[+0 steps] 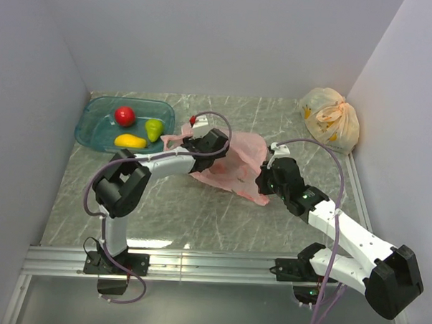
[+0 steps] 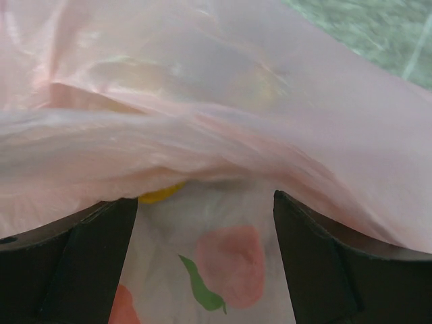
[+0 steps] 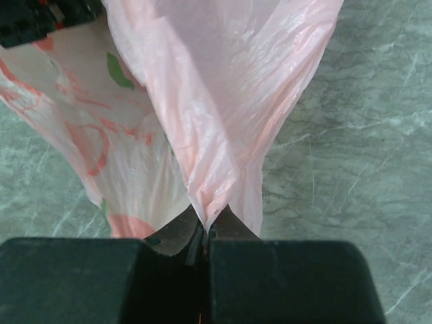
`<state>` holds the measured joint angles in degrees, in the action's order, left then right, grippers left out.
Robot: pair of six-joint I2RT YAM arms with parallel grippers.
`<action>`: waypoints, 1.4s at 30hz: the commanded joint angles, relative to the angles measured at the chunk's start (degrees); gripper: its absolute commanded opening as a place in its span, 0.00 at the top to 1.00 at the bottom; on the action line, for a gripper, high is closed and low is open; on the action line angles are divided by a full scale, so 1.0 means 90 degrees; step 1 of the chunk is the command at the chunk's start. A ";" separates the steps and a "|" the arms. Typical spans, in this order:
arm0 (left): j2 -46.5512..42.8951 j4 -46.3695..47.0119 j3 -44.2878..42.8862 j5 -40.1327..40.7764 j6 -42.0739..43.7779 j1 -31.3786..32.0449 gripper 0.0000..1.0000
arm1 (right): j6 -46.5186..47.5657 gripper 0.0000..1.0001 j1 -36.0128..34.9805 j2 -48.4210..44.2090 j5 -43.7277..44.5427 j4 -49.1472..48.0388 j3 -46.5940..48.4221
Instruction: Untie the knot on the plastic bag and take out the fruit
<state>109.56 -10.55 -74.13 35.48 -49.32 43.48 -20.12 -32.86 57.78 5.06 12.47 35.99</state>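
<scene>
The pink plastic bag (image 1: 237, 163) lies crumpled mid-table. My left gripper (image 1: 213, 144) is open with its tips in the bag's mouth. In the left wrist view the pink film (image 2: 216, 135) drapes over my open fingers (image 2: 101, 250), and a bit of yellow fruit (image 2: 160, 194) peeks out under the fold ahead. My right gripper (image 1: 265, 180) is shut on the bag's near right edge; its wrist view shows the plastic (image 3: 223, 121) pinched between the closed tips (image 3: 206, 226). A red apple (image 1: 125, 116), a green pear (image 1: 154, 128) and a yellow oblong fruit (image 1: 130, 141) lie in the blue tray (image 1: 103, 114).
The blue tray stands at the back left. A pale yellow bag with orange print (image 1: 331, 119) sits in the back right corner. White walls enclose the table on three sides. A metal rail (image 1: 211, 266) runs along the near edge.
</scene>
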 commanded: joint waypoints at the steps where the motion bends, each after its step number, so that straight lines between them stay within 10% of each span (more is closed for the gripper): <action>1: 0.0151 0.0020 -0.0172 0.0265 -0.0096 -0.0154 0.12 | -0.0030 1.00 -0.0040 -0.0102 -0.0005 -0.0214 -0.0044; 31: 0.1108 0.0614 -0.0543 0.1038 0.0635 -0.0662 0.14 | -0.0128 1.00 -0.0050 -0.0170 -0.0201 -0.0252 -0.0229; 38: 0.1147 0.1649 -0.0299 0.1135 0.1134 -0.0691 0.24 | -0.0215 1.00 -0.0079 -0.0228 -0.0347 -0.0292 -0.0327; 42: 0.1108 0.1855 -0.0192 0.1019 0.1212 -0.0711 0.54 | -0.0216 1.00 -0.0108 -0.0248 -0.0328 -0.0233 -0.0298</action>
<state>119.83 1.52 -76.79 43.03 -40.29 37.93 -21.65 -33.26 57.30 2.07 10.68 33.34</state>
